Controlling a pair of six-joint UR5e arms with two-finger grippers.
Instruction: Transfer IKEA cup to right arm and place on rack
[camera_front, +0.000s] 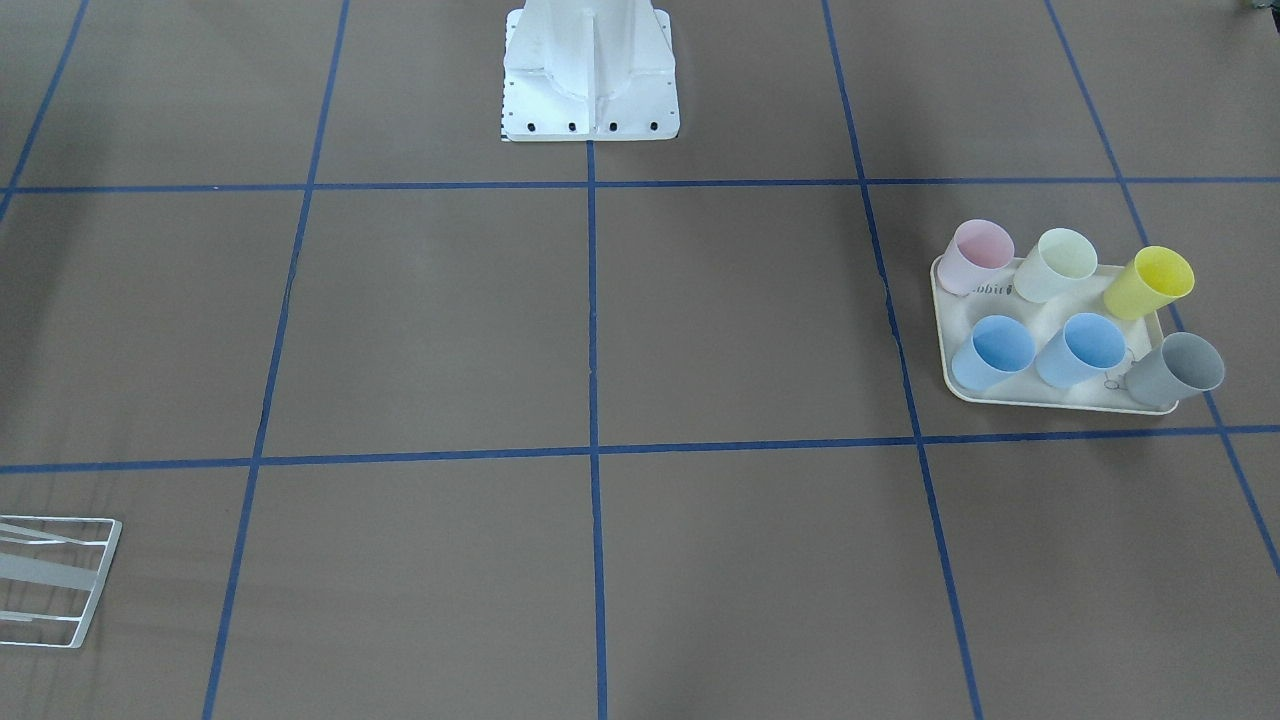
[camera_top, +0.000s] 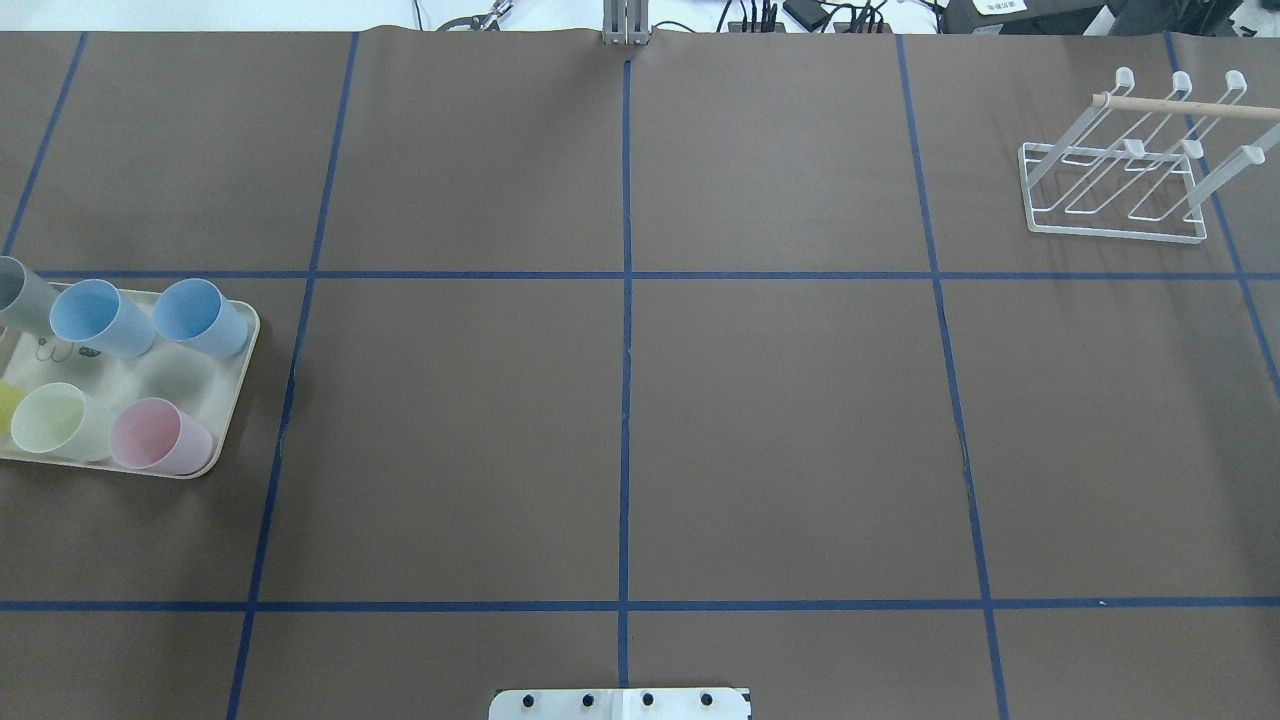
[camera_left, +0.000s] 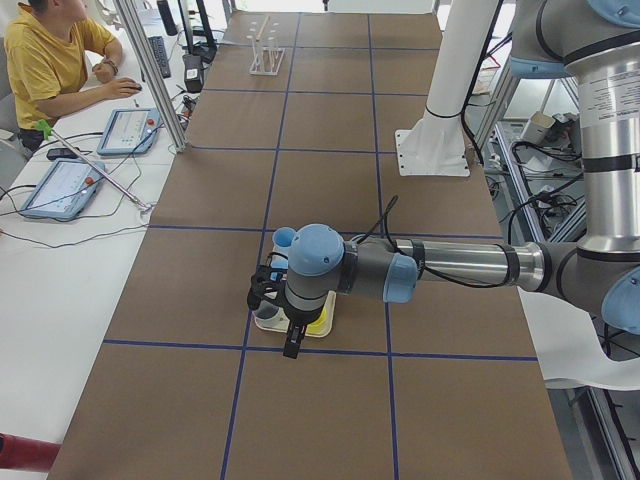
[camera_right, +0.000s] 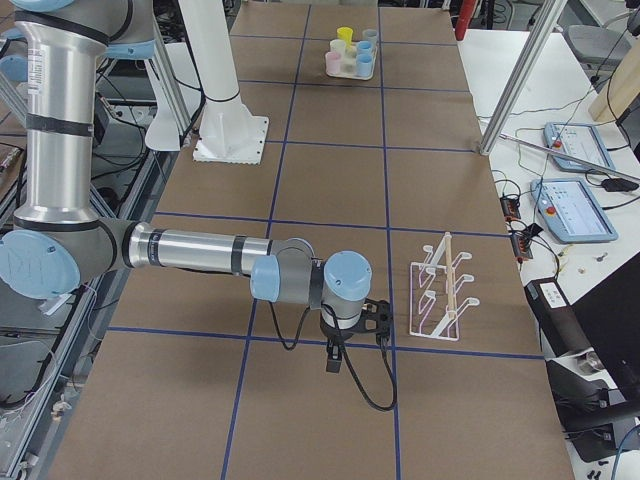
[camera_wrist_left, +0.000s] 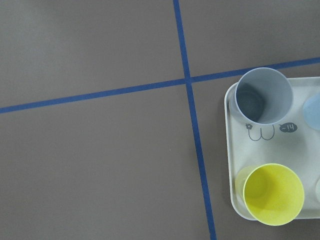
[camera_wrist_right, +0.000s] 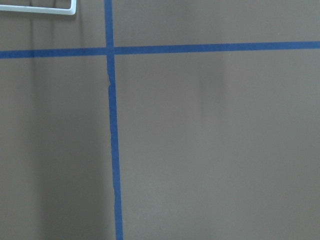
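I'm hovering the left hand (camera_left: 280, 318) over the tray (camera_wrist_left: 237, 150) corner by the grey cup (camera_wrist_left: 263, 95) for the pick, and holding the right hand (camera_right: 355, 328) near the rack (camera_top: 1113, 235) for the handover; both hands are open and empty.

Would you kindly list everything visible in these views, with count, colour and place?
Pink cup: one, pink, on the tray, row nearer the robot.
Pale green cup: one, same row, middle.
Yellow cup: one, same row, outer end.
Blue cups: two, light blue, far row.
Grey cup: one, far row, outer end.
Tray: one, cream, robot's left.
Rack: one, white wire, far right.
Table: one, brown, blue tape grid.
Pedestal: one, white, robot's edge.
Person: one, yellow shirt, side bench.
Left arm: grey, pale blue caps, over the tray; jaws open.
Right arm: same colours, beside the rack; jaws open.
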